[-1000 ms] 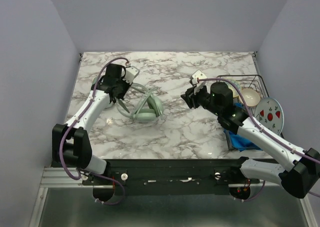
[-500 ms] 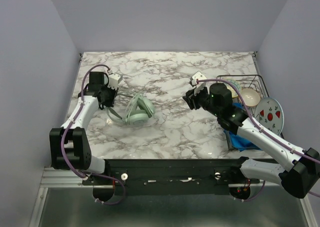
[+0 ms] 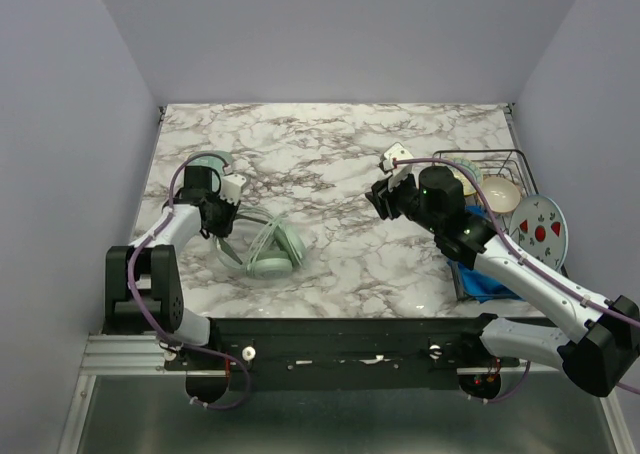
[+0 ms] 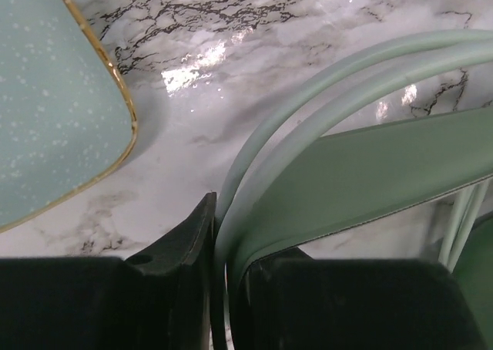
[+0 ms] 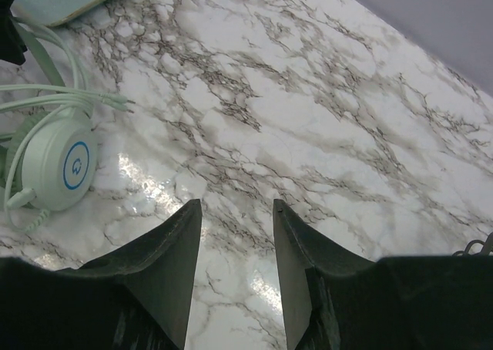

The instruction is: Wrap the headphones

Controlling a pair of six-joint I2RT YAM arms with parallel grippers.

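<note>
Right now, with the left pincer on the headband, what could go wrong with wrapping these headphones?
The left pincer clamps the headphones only by the thin headband edge, so they may slip free. The cable is wound round the headphones; dragging could tangle it. The mint plate sits close and might get knocked.

1. My left arm is bent in close, and my left claw (image 4: pixel 227 234) is down low with its fingers pinched on the headphones (image 4: pixel 370 173).
2. My right arm reaches out, and my right claw (image 5: pixel 236 211) hangs up high with its fingers apart.
</note>
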